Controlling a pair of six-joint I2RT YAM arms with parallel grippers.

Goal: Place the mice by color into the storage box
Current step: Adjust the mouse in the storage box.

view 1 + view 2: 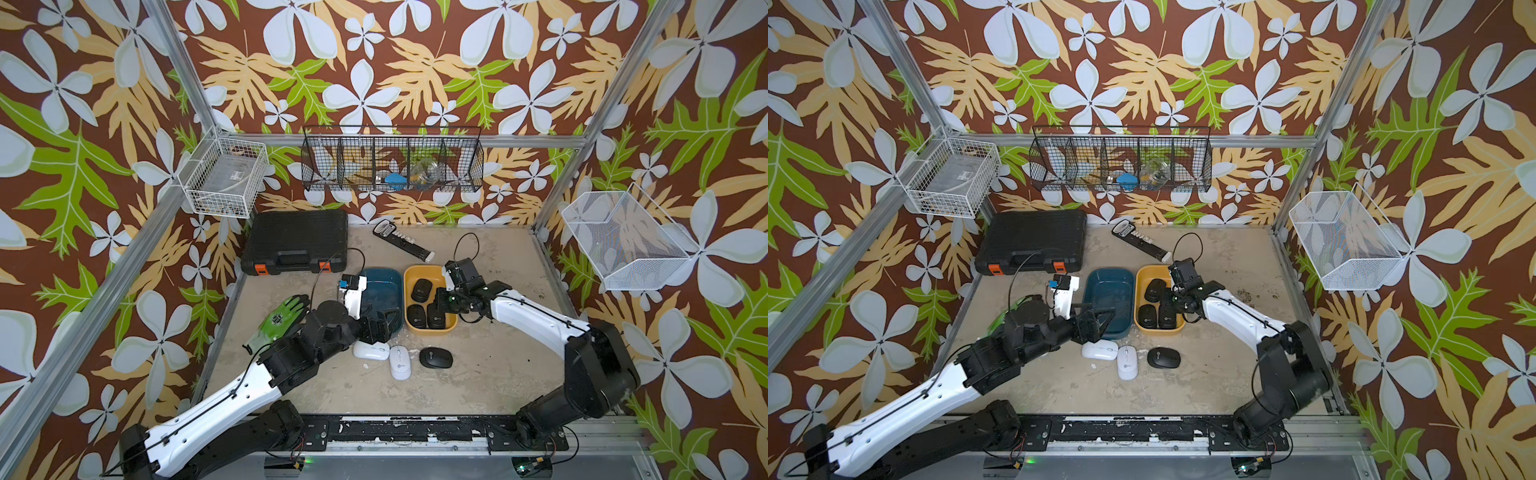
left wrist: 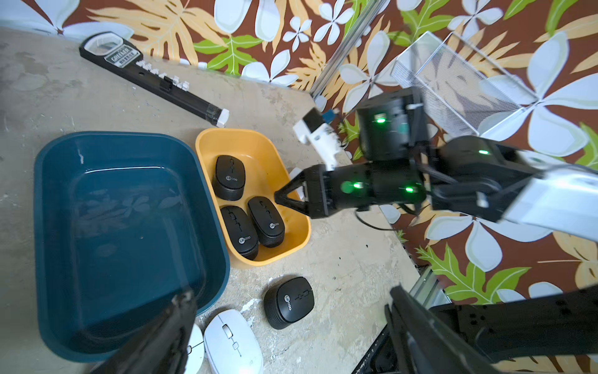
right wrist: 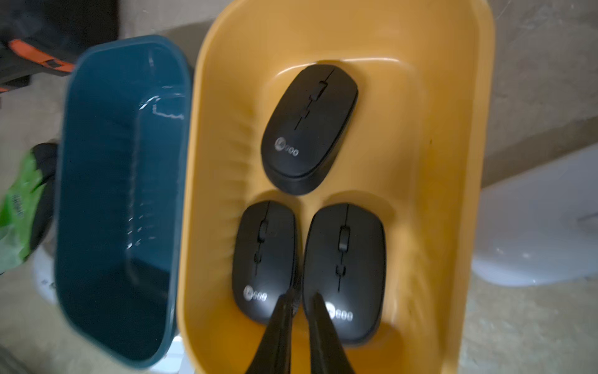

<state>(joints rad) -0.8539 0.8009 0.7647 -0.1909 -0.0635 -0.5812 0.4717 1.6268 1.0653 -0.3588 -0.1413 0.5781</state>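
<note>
Three black mice (image 1: 422, 290) are seen lying inside the yellow bin (image 1: 430, 272), just right of centre in both top views. The blue bin (image 1: 382, 282) is set against its left side. A fourth black mouse (image 1: 435, 358) and two white mice (image 1: 400, 362) are found on the table (image 1: 478, 374) just below the bins, the white pair side by side. The right gripper (image 3: 304, 299) is held over the lower end of the yellow bin, its jaws drawn nearly together with nothing gripped. The left gripper (image 1: 1100, 322) is spread wide over the blue bin's lower edge, nothing grasped.
</note>
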